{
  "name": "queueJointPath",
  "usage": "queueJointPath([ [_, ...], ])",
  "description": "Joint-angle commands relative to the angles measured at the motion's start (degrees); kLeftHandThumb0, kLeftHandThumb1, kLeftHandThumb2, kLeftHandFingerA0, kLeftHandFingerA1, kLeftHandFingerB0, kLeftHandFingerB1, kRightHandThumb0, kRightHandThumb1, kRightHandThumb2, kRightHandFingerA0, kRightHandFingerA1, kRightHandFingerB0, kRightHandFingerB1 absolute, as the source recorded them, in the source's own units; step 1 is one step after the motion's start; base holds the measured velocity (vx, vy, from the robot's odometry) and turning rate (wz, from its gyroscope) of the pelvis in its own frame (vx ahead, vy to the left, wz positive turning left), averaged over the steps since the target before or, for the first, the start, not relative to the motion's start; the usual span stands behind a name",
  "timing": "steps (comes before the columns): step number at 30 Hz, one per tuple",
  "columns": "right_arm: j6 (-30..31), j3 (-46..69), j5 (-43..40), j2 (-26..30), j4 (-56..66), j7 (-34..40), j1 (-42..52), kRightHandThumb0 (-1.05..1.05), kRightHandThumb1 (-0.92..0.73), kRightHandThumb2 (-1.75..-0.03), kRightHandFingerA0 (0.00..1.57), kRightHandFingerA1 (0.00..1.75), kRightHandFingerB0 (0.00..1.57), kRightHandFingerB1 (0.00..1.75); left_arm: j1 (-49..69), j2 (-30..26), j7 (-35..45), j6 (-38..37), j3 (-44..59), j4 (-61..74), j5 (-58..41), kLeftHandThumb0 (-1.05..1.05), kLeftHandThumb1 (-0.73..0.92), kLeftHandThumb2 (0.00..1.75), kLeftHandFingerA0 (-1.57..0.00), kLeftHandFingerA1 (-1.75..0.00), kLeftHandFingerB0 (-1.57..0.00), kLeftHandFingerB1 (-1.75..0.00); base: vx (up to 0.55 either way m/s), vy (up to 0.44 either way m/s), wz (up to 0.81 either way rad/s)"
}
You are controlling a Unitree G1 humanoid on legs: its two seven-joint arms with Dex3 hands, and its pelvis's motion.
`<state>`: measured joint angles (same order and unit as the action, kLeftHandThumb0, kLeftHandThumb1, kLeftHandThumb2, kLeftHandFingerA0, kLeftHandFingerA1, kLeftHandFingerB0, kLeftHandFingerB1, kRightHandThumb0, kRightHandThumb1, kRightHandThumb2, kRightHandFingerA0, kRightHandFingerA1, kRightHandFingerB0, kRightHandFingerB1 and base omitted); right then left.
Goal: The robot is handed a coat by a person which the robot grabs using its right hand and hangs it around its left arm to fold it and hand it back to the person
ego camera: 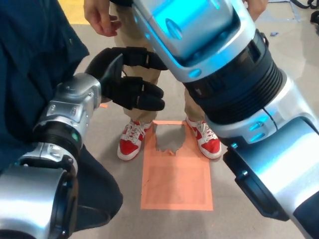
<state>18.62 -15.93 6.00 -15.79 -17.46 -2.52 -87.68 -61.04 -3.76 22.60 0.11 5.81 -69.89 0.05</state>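
My right forearm crosses overhead, right robot hand out of view. The navy coat hangs behind my left robot hand - empty, fingers apart - and a person's red sneakers stand just beyond it.

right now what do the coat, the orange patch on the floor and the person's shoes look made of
coat: dark navy cloth, matte, with soft folds and no shine, likely woven fabric.
orange patch: thin and flat, probably tape or paint; a ragged worn spot shows the floor colour beneath.
shoes: red with white laces, possibly canvas or synthetic; too small to tell.
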Motion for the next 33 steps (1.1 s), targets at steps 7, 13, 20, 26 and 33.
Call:
queueJointPath([
  [7,42.6,40.9,-31.0,24.5,53.3,-10.6,9.9,-0.39,-0.90,-0.67,1.18,1.26,1.00,1.21,-1.7,-2.7,0.4,-0.8,1.3,-1.7,-1.0,-0.83,0.73,1.04,-0.13,-0.45,-0.03,-0.38,0.00,0.000,0.00],
  [13,44.4,41.8,-29.3,29.1,50.6,-13.3,10.3,-0.37,-0.91,-0.68,1.26,1.13,1.08,1.12,-1.1,-3.6,1.0,-1.4,1.8,-1.4,-1.5,-0.79,0.85,0.65,-0.17,-0.30,-0.11,-0.27,0.00,0.000,0.00],
  [20,48.1,47.2,-30.0,30.5,50.7,-12.1,10.5,-0.35,-0.88,-0.66,1.25,1.11,1.11,1.10,-1.3,-3.5,0.6,-1.5,2.1,-1.1,-1.7,-0.80,0.70,0.94,-0.08,-0.40,-0.08,-0.39,0.00,0.000,0.00],
  [26,53.2,53.5,-26.8,34.4,55.3,-10.8,10.9,-0.40,-0.69,-1.10,1.25,1.15,1.10,1.08,-2.2,-5.0,-0.2,-1.5,2.4,-1.6,-1.4,-0.36,0.50,1.07,0.00,-0.48,0.00,-0.47,0.00,0.000,0.00],
  [33,64.7,68.1,-25.5,37.3,62.5,-14.8,18.7,-0.36,-0.72,-1.13,1.23,1.18,1.11,1.13,-1.5,-6.6,0.4,-1.7,3.2,-1.6,-2.0,-0.37,0.48,1.07,0.00,-0.48,0.00,-0.47,0.00,0.000,0.00],
])
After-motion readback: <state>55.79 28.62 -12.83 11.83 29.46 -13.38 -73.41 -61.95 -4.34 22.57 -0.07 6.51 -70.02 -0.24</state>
